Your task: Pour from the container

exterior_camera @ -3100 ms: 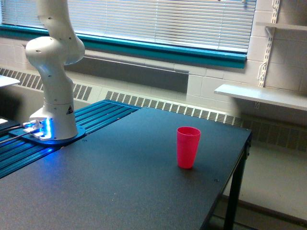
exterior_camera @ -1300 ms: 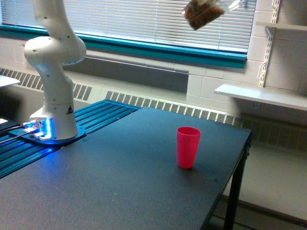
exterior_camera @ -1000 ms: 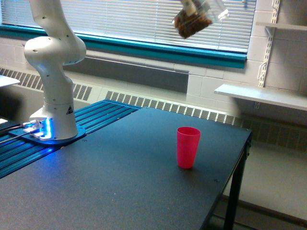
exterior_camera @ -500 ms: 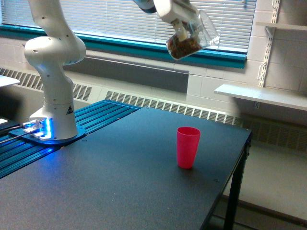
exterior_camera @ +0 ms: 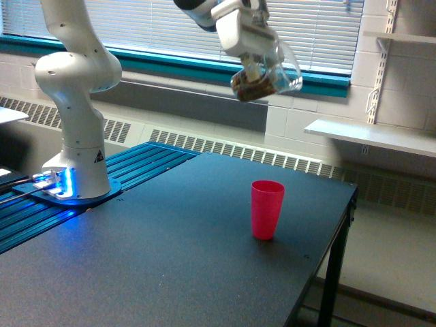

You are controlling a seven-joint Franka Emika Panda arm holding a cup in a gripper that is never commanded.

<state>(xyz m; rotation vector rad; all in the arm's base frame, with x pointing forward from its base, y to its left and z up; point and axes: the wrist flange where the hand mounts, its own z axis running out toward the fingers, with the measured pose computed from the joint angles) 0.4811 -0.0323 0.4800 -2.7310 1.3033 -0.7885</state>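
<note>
Container (exterior_camera: 267, 77) clenched in end effector (exterior_camera: 253, 63), tilted, mouth toward exterior view's right. I see pink cup (exterior_camera: 267, 209) well below on worktop (exterior_camera: 170, 259), roughly underneath.

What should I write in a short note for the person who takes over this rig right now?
Gripper: shut on the container, a clear cup with brown material inside, held tilted, high above the table.
Pink cup: upright on the table, towards the exterior view's right edge, below the container.
Done: the container is lifted and carried over the table.
Left: bring it down over the pink cup and pour. No brown material shows outside the container.
</note>
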